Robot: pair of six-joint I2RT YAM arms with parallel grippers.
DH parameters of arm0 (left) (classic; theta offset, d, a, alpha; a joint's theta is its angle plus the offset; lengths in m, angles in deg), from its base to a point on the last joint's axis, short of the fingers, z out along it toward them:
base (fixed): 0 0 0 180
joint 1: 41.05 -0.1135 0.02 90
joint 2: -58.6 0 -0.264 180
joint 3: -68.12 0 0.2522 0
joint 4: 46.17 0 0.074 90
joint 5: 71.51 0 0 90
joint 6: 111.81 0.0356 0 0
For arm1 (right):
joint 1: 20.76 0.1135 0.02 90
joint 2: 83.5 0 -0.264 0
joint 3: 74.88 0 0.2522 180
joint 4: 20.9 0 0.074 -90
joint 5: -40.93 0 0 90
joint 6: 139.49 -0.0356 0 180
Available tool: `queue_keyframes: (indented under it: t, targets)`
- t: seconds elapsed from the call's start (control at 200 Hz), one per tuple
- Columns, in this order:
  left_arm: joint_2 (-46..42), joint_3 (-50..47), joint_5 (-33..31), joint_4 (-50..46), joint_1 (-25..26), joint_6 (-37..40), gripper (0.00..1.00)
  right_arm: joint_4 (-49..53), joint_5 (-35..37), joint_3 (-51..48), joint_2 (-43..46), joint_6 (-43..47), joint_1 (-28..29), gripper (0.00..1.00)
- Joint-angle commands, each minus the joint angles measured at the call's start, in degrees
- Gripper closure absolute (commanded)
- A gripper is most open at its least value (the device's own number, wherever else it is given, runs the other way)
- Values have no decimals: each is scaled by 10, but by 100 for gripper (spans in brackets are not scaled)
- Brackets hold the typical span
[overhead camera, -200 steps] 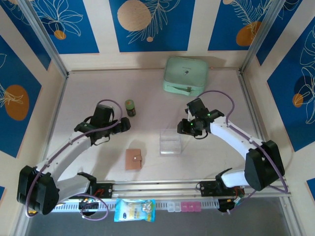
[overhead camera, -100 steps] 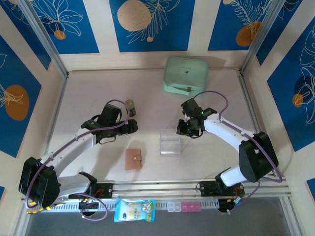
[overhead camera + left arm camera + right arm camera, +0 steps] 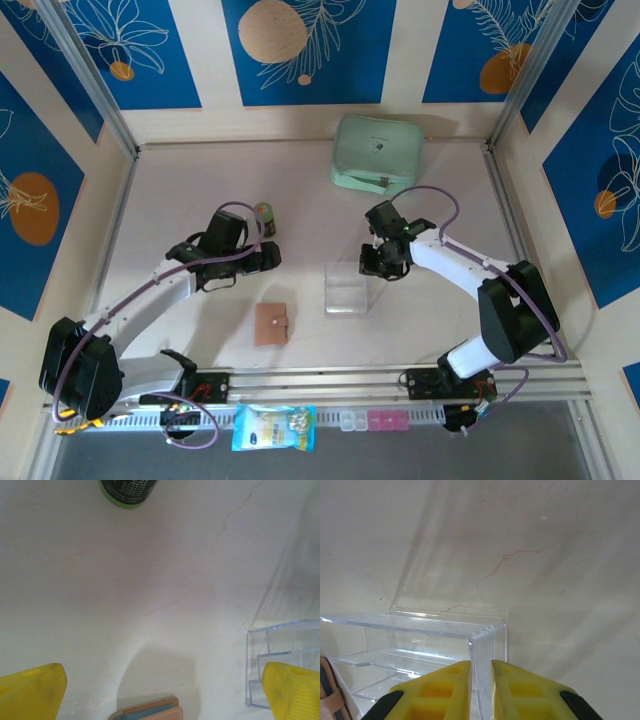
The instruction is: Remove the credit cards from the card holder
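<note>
Left gripper [image 3: 268, 258] is wide open, just beyond the closed card holder [image 3: 271, 324] lying near the table's front. Right gripper [image 3: 481, 680] is nearly shut by the clear tray [image 3: 346, 290]. Best to centre over the wallet and pin it flat before opening it for the cards.

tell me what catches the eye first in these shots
The left gripper hangs wide open just beyond the closed tan card holder near the front of the pale table. The right gripper is nearly closed at the far right corner of the clear tray. A mint-green case sits at the back, and a small green bottle stands beyond the left gripper.
</note>
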Motion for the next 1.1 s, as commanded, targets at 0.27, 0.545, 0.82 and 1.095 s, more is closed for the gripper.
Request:
queue_keyframes:
  t: [0.27, 0.545, 0.82, 1.095]
  targets:
    - [7, 16, 3, -6, 5, -3, 0, -2, -4, 20, -15, 1, 3, 88]
    - [6, 15, 2, -8, 5, -2, 0, 9, 4, 26, -12, 1, 6, 94]
    - [0, 10, -2, -14, 6, -1, 0, 28, 15, 66, -25, 4, 10, 97]
    - [-12, 2, -11, -23, 5, -2, 0, 43, 27, 154, -96, 24, 11, 97]
